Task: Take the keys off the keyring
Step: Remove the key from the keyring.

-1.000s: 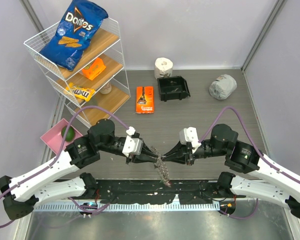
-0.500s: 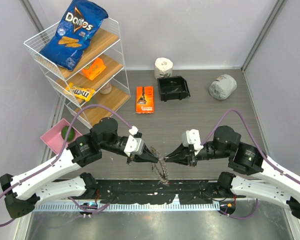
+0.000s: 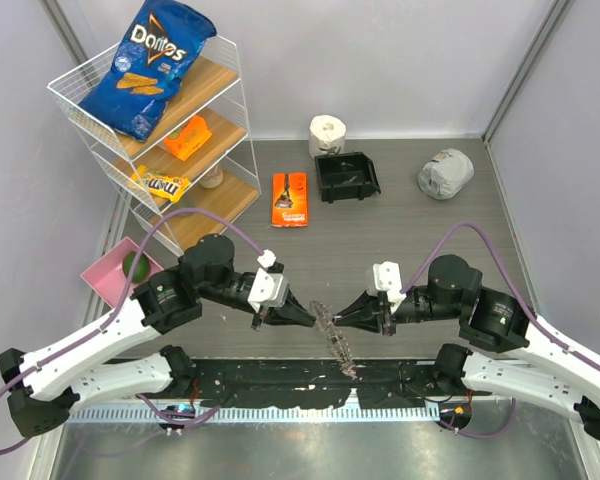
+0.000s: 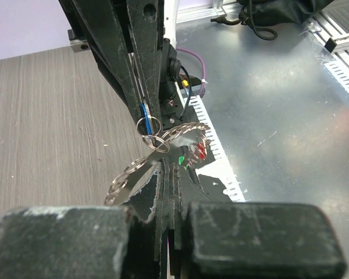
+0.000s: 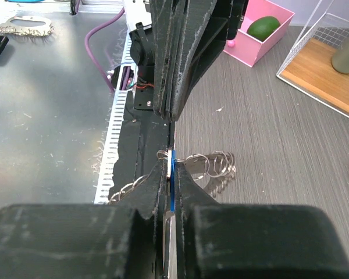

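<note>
1. The left fingers (image 4: 167,189) are shut on nothing, just beside the keyring (image 4: 131,171). The keyring is a frilly silver chain loop held in the air above the middle of the counter's near edge.
2. The right fingers (image 5: 156,187) are clamped tight on a blue-headed key (image 5: 171,173). This key hangs on a small split ring (image 4: 148,124) beside the keyring's links.
3. The two sets of fingertips face each other, very close together. The rest of the keyring droops below them toward the black mat (image 3: 270,385) along the near edge. Other keys (image 4: 200,152) with red and green heads show among the links.
4. The grey wood-grain counter (image 3: 430,240) carries a black bin (image 3: 345,177) and a toilet paper roll (image 3: 327,132) at the far edge. An orange packet (image 3: 290,198) lies beside the bin, and a grey crumpled bundle (image 3: 445,173) lies toward the far right corner.
5. A wire shelf rack (image 3: 230,130) stands in the far left corner with a Doritos bag (image 3: 148,65) on top. A pink tray (image 3: 105,280) holding a green fruit (image 3: 136,265) sits at the left edge. Pale walls enclose the counter.
</note>
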Robot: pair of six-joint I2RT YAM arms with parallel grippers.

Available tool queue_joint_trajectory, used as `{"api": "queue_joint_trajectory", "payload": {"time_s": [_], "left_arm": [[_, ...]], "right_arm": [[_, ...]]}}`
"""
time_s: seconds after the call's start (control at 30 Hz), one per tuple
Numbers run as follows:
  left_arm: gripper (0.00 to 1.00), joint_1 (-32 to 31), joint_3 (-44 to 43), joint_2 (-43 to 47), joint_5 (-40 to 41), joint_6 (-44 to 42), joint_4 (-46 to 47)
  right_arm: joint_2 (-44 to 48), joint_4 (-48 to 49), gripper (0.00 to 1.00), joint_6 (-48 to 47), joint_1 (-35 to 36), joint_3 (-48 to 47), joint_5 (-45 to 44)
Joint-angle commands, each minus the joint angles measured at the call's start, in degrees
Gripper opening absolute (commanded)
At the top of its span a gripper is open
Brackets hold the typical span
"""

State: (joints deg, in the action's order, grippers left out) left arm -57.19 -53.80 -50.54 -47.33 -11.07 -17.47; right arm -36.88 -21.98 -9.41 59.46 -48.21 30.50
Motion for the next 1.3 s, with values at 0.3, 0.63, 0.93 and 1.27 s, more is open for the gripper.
{"api": "queue_joint_trajectory", "payload": {"time_s": [0.3,0.63,0.93,1.27], "left_arm": [[0.41,-0.2,7.04,2.29,4.79,7.47,16.94],[0.55,-0.29,7.48,1.15,4.79,7.73,18.69],[0.64,-1.08,6.34,-1.13,3.57,7.82,19.14],[0.62,-1.61,3.79,-4.39,-2.67,6.59,18.27]], "right_arm": [[-1.17,2.55,0.05,-1.75,0.22,-4.62,0.61],[-1.88,2.55,0.05,-1.93,0.22,-5.85,1.66],[-2.31,2.55,0.05,-2.02,0.22,-6.46,2.63],[-2.93,2.73,0.05,-2.54,0.22,-7.08,4.48]]}}
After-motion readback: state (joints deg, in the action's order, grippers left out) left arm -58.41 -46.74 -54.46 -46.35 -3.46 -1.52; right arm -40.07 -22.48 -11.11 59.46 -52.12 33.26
